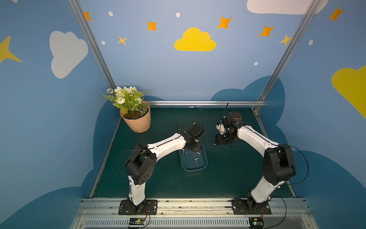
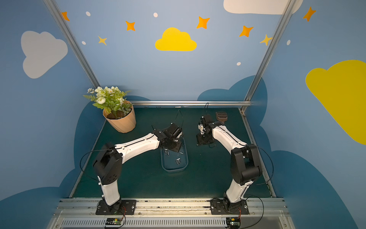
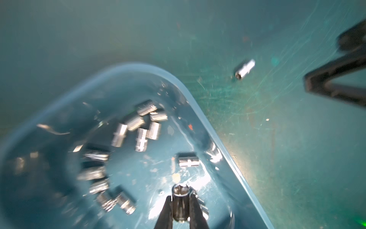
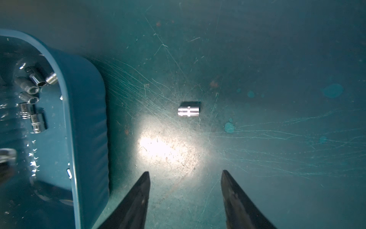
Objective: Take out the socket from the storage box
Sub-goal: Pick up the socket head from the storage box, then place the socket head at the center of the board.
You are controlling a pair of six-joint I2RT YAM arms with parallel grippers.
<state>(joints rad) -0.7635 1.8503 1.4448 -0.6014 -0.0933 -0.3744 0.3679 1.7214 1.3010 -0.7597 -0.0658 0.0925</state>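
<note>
Your left jaws are pinching a small shiny steel socket (image 3: pixel 179 200) by its sides, with its open end facing the wrist camera. The socket is hanging over the inside of the shallow, see-through bluish plastic storage box (image 3: pixel 198 108), close to the wall on the side of your right arm. I cannot tell if it is clear of the box floor. Many other steel sockets (image 3: pixel 138 126) are lying loose in the box.

To do this step well, you should be lifting straight up first. Raise the socket until it is above the thin rim, and only then carry it sideways over the dark green bench (image 4: pixel 277 59). The grip looks narrow, so I judge that a knock on the rim could twist the socket out. Go slowly.

Your right jaws are standing open and empty above the bench, just beside the box. One loose socket (image 4: pixel 188 111) is lying on the bench ahead of them, so put the new one down apart from it.
</note>
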